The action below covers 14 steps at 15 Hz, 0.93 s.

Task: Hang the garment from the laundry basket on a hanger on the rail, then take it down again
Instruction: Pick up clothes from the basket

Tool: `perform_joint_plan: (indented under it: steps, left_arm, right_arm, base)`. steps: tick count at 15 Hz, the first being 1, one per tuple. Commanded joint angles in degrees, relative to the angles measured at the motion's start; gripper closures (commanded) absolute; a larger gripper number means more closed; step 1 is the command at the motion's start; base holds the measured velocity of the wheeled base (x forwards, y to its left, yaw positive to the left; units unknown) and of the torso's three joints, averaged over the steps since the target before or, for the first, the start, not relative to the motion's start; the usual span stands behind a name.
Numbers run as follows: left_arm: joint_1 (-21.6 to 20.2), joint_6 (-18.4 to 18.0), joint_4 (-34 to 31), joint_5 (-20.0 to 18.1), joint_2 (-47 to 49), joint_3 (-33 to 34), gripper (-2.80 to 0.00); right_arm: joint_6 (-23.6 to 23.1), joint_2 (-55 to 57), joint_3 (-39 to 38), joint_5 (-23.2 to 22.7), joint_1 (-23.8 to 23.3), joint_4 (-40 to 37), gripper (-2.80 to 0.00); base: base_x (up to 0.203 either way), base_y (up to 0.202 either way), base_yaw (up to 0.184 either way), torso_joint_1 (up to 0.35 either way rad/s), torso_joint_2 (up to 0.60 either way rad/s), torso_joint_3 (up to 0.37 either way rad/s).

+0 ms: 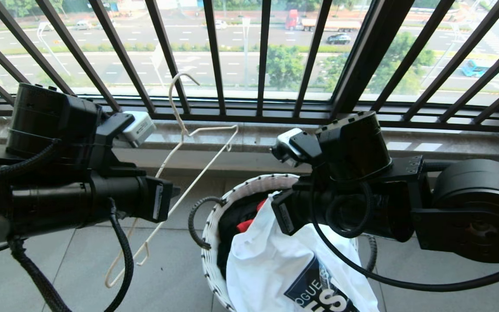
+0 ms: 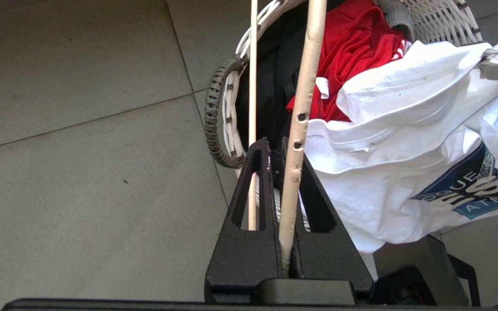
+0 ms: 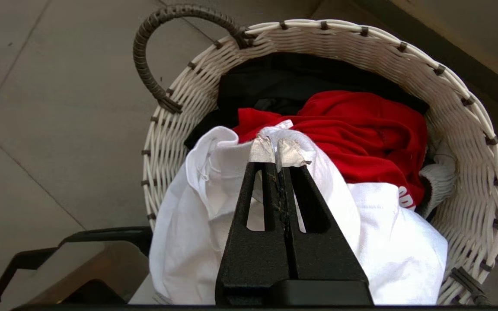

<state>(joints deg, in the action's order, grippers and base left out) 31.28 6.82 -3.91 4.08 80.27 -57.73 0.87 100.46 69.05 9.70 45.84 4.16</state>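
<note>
At centre-left of the head view, the left gripper point(image 2: 285, 172) has its fingers clamped on the thin cream-white wire hanger point(image 1: 197, 173). At lower centre, the right gripper point(image 3: 278, 151) pinches the white logo T-shirt point(image 1: 271, 268), which is draped over the round white woven laundry basket point(image 1: 249, 188) holding red and black clothes.

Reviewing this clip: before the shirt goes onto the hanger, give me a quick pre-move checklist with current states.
1. Left claw shut on the hanger: ok.
2. Right claw shut on the white T-shirt: ok.
3. T-shirt lifted fully clear of the laundry basket: not ok, it drapes over the rim.
4. Red garment free of the shirt: cannot tell.
5. Collar opening facing the hanger: cannot tell.
</note>
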Motion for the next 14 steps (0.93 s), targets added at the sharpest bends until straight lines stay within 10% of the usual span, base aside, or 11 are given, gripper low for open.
perform_joint_plan:
  steps: [1,10,14]
  left_arm:
    - [-0.10,-0.92,0.92,0.39,0.68,-0.90,0.00]
    - [-1.22,-1.20,0.83,0.32,-5.23,-3.09,0.00]
    - [-1.25,-1.11,0.83,0.32,-5.65,-3.38,0.00]
  right_arm:
    - [2.14,-0.12,-0.06,-1.97,1.34,1.66,0.00]
    - [7.10,0.99,-1.02,-4.56,6.63,2.64,0.00]
    - [4.92,3.09,-1.02,3.84,6.72,-0.15,0.00]
  base:
    - [0.000,0.000,0.000,0.000,0.00,0.000]
    - [0.000,0.000,0.000,0.000,0.00,0.000]
    - [0.000,0.000,0.000,0.000,0.00,0.000]
